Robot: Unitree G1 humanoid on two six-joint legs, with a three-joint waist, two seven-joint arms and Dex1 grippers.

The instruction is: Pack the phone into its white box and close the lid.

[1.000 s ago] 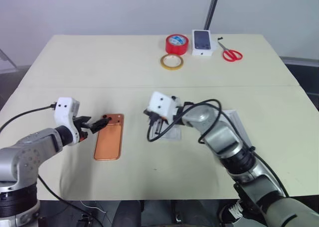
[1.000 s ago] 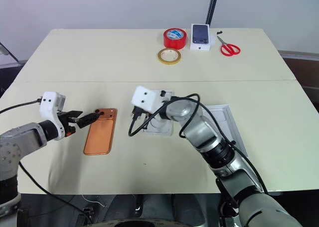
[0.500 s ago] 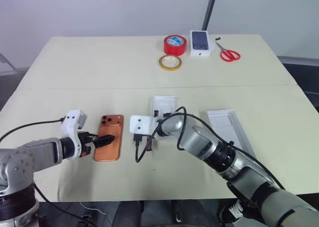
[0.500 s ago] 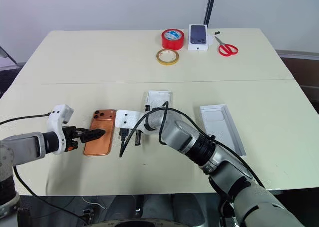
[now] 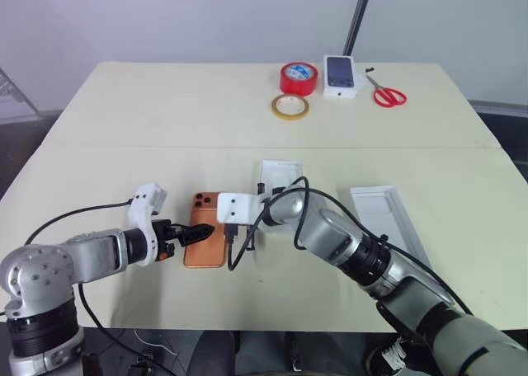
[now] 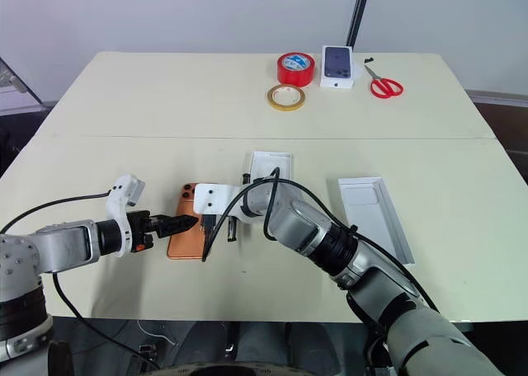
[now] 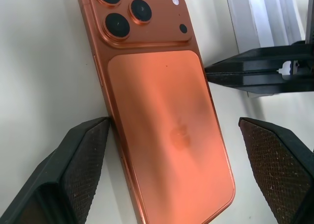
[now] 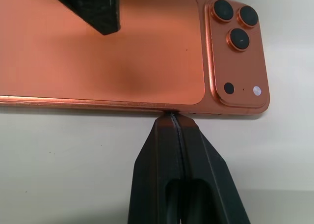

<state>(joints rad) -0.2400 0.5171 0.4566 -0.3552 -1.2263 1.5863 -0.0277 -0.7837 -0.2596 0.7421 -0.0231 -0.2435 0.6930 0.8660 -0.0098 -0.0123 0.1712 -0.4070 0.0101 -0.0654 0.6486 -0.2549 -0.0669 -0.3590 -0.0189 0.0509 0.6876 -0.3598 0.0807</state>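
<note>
The copper-orange phone (image 5: 205, 241) lies back up on the cream table, its three lenses (image 7: 120, 10) at the far end. My left gripper (image 7: 174, 130) is open and straddles the phone's near half, one finger (image 7: 83, 157) close against its long edge and the other standing clear. My right gripper (image 8: 172, 123) is shut, and its tip touches the phone's opposite long edge. Just beyond my right wrist lies the white box (image 5: 279, 172), partly hidden by the arm. The lid (image 5: 387, 225), a longer white tray, lies further right.
At the far side of the table are a red tape roll (image 5: 298, 77), a yellowish tape ring (image 5: 289, 106), a small white carton printed with a dark phone (image 5: 339, 65) and red scissors (image 5: 385, 94). Black cables trail from both wrists.
My right gripper came down from over the white box to the phone's edge. My left gripper swung in around the phone's near half. The head camera has also shifted.
</note>
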